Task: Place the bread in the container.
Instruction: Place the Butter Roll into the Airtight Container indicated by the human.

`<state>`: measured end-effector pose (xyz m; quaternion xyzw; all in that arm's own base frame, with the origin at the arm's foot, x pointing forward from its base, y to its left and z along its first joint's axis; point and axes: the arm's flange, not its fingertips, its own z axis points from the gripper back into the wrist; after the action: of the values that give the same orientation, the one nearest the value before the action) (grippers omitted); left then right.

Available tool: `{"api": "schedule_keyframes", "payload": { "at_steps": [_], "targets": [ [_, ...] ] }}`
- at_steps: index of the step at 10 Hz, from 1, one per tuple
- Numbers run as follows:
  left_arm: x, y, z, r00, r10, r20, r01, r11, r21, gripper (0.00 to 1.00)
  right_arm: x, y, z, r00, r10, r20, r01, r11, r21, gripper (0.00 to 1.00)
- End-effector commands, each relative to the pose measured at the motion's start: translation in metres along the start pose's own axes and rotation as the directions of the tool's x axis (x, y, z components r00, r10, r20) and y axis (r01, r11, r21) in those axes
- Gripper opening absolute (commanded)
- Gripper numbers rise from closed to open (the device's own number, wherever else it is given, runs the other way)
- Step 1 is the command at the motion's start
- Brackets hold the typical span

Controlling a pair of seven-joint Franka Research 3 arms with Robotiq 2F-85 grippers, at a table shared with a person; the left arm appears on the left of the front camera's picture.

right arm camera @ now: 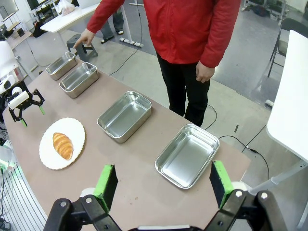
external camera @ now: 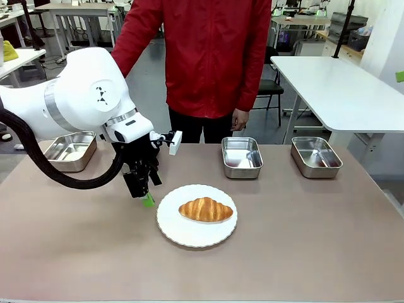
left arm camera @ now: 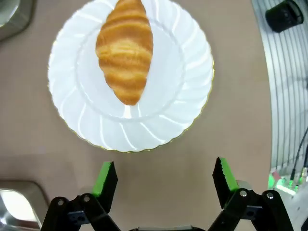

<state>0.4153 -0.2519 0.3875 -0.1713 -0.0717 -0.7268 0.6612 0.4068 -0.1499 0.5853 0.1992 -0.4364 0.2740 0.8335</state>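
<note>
**A:** What does the bread look like, and where is it?

**B:** The bread [external camera: 206, 209] is a golden-brown croissant. It is crescent-shaped, with a glossy, ridged crust and tapered ends. It lies in the middle of a round white plate [external camera: 189, 238] with a fluted rim, at the lower centre of the front view. The plate sits on a brown table [external camera: 303, 252].

**A:** What surrounds it?

**B:** Shiny steel trays with rounded corners, all of them empty. In the front view, the left tray [external camera: 71, 151] sits at the far left, partly behind the white arm. The middle tray [external camera: 242, 157] is just above and to the right of the plate. The right tray [external camera: 315, 156] is further right. The right wrist view adds a fourth tray [right arm camera: 79, 79], so the four form a diagonal row from upper left to lower right. I cannot tell which one is the container.

**A:** And the grippers?

**B:** The left gripper [external camera: 146, 196] hangs low just left of the plate, spread wide and holding nothing. Bare table lies between it and the plate's rim. The right gripper [right arm camera: 163, 180] is high above the table, also spread wide and holding nothing.

**A:** Is anyone there?

**B:** A person in a red jacket [external camera: 208, 57] stands at the far side of the table. One hand [external camera: 240, 118] hangs behind the middle tray. The other hand [right arm camera: 86, 38] reaches down by the far end of the row.
</note>
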Motion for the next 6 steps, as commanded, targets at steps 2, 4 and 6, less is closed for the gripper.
{"api": "schedule_keyframes", "payload": {
  "at_steps": [2,4,6],
  "targets": [
    [0.034,-0.012,-0.004,0.998,-0.060,0.032,0.056,0.992,0.115,1.00,0.000,0.000,0.000,1.000,-0.001,0.004,0.001,1.000,-0.002,1.00],
    [0.064,-0.013,-0.019,0.989,-0.149,0.004,0.147,0.983,0.114,1.00,0.000,0.000,0.000,1.000,-0.001,0.004,0.001,1.000,-0.002,1.00],
    [0.088,-0.007,-0.047,0.984,-0.172,-0.033,0.175,0.976,0.131,1.00,0.000,0.000,0.000,1.000,-0.001,0.004,0.001,1.000,-0.002,1.00]
  ]
}}
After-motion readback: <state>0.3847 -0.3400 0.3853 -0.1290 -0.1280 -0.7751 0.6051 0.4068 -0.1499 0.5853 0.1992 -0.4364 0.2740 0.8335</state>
